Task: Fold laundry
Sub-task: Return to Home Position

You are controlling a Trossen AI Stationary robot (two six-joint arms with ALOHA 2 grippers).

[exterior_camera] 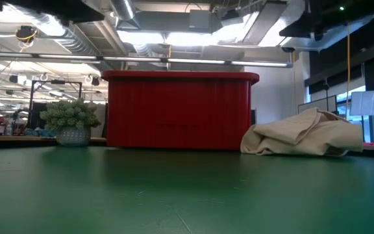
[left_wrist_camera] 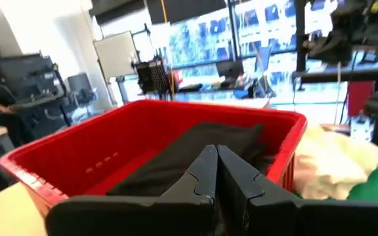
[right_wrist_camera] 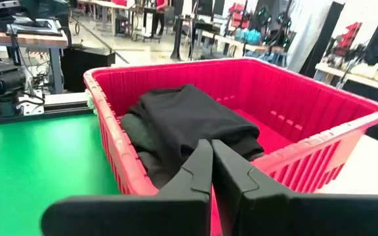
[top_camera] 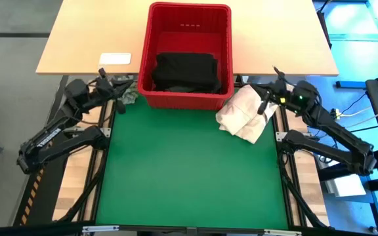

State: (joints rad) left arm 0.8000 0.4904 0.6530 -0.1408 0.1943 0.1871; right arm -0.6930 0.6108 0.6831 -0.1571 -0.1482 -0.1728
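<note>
A red basket (top_camera: 189,8) stands at the far end of a green mat (top_camera: 189,170), its back half resting on a pale wooden table (top_camera: 90,33). The laundry (top_camera: 186,71) lies inside it: dark folded garments stacked against the near wall, a black one on top. That is probably the end the arms reach most easily. No dark cloth shows on the mat, so the folding looks done.

The left gripper (left_wrist_camera: 216,152) sits tucked at the mat's left edge, beside the basket's near left corner. Its fingers are pressed together and hold nothing. The right gripper (right_wrist_camera: 210,145) mirrors it at the right edge, also pinched closed and empty, and aimed at the basket. Both arms are raised high along the sides, which looks like a rest pose that keeps the working area free.

A cream heap (top_camera: 243,113) lies crumpled on the mat, touching the basket's near right corner, just beside the right gripper. It is unfolded and apparently set aside.
</note>
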